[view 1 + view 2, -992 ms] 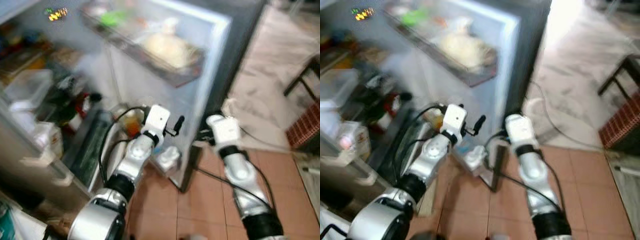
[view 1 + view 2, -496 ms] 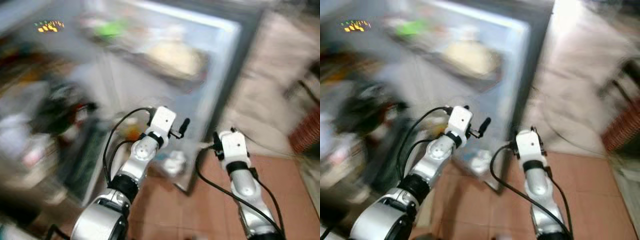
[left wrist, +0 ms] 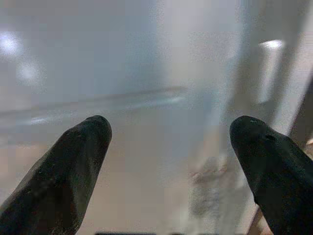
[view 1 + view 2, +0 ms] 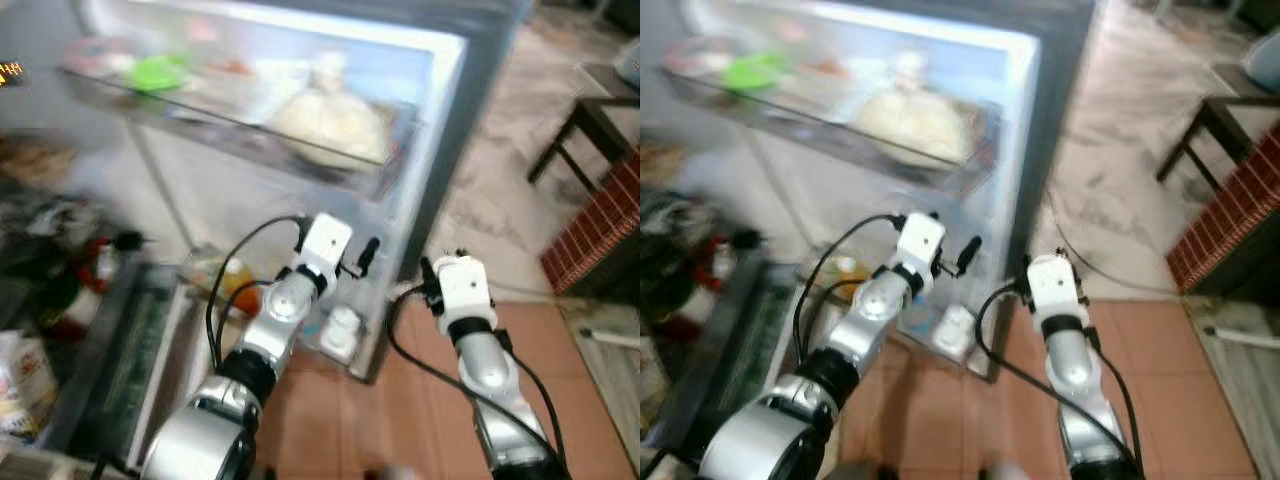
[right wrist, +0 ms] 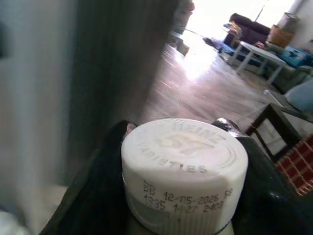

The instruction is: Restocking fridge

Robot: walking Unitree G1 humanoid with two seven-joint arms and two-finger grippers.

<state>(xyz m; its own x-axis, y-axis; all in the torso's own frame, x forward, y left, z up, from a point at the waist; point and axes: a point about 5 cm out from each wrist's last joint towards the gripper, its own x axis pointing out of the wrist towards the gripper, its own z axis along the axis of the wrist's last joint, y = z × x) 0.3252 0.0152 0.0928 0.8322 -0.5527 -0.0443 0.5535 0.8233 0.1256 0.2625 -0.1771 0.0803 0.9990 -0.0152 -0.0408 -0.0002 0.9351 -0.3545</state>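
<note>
The fridge door (image 4: 440, 150) stands open before me, its upper shelf (image 4: 250, 140) holding a pale bagged item (image 4: 330, 115) and a green thing (image 4: 160, 72). My left gripper (image 4: 362, 256) is raised in front of the door's lower part, open, with nothing between its fingers (image 3: 73, 166). My right gripper (image 4: 432, 274) is held up near the door's edge, shut on a sauce bottle whose white ribbed cap (image 5: 184, 161) shows between the black fingers (image 5: 105, 176). A white bottle (image 4: 340, 330) and an orange one (image 4: 240, 285) sit in the lower door shelf.
The fridge's inside (image 4: 60, 290) at the left is crowded with blurred bottles and packs. A dark table (image 4: 590, 110) and a red brick-patterned block (image 4: 600, 220) stand at the right. Terracotta floor tiles (image 4: 400, 420) lie below my arms.
The camera has swung, so the fridge interior slid left and the door fills more of the view. The right gripper has come down a little near the door edge.
</note>
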